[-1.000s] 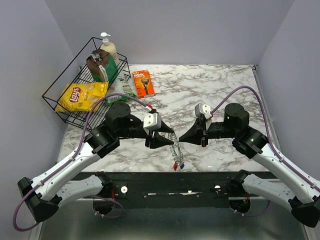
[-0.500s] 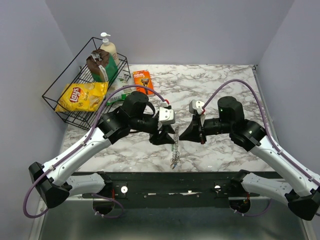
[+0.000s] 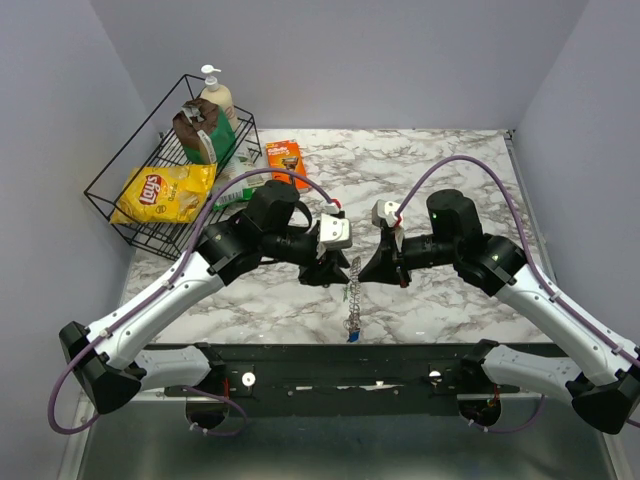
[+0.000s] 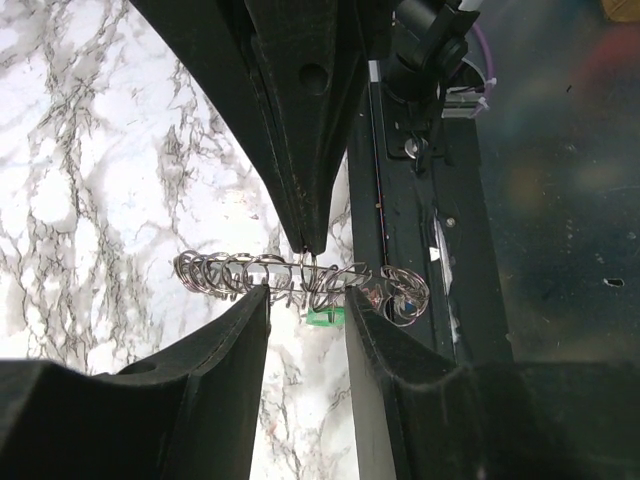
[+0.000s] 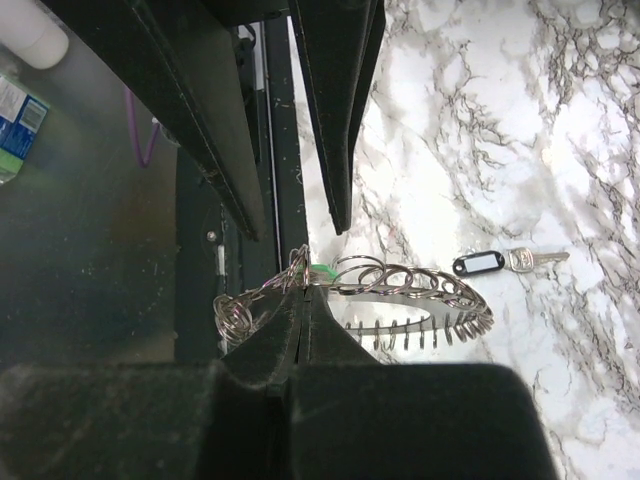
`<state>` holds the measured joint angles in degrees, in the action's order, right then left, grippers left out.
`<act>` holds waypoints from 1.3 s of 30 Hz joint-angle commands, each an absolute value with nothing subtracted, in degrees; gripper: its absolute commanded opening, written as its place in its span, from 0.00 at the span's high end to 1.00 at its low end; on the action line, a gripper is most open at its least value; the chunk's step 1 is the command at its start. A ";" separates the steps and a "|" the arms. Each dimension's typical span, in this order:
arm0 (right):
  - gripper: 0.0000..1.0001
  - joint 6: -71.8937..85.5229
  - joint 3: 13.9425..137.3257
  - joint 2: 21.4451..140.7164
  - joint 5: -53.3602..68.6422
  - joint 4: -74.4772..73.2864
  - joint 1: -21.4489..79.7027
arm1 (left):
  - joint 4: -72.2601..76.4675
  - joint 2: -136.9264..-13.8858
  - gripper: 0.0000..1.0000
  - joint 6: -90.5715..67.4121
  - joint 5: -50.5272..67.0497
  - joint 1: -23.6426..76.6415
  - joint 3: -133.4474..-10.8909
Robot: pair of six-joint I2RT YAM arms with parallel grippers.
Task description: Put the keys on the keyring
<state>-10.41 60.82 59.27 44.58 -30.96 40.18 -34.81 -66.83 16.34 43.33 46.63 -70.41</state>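
The right gripper (image 5: 300, 296) is closed on the keyring (image 5: 405, 279) and holds it hanging over the table (image 5: 480, 110), with the tagged keys (image 3: 350, 333) at its low end. The left gripper (image 4: 305, 305) has its jaws a little apart around the coil and does not press it. One silver key (image 5: 505, 261) lies apart on the table. The pinch looks thin, so I think the ring may slip, or the left fingers may push the coil and twist it out.
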 commanded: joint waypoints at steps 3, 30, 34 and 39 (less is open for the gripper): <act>0.99 -11.16 63.55 59.33 44.38 -31.90 40.52 | -33.49 -68.38 0.60 17.32 41.75 46.93 -71.98; 0.99 -11.16 62.67 58.10 44.47 -30.06 40.60 | -30.32 -70.40 0.86 16.96 45.44 47.11 -71.28; 0.99 -11.16 62.67 57.57 44.73 -29.79 40.60 | -30.32 -69.96 0.81 16.88 44.65 47.11 -70.66; 0.99 -11.16 62.58 57.48 44.91 -29.71 40.60 | -30.85 -70.14 0.83 17.22 44.47 47.02 -70.40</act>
<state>-10.63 60.99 58.74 43.29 -31.75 40.18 -31.16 -70.91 16.25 44.53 46.92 -70.74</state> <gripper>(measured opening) 0.013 0.185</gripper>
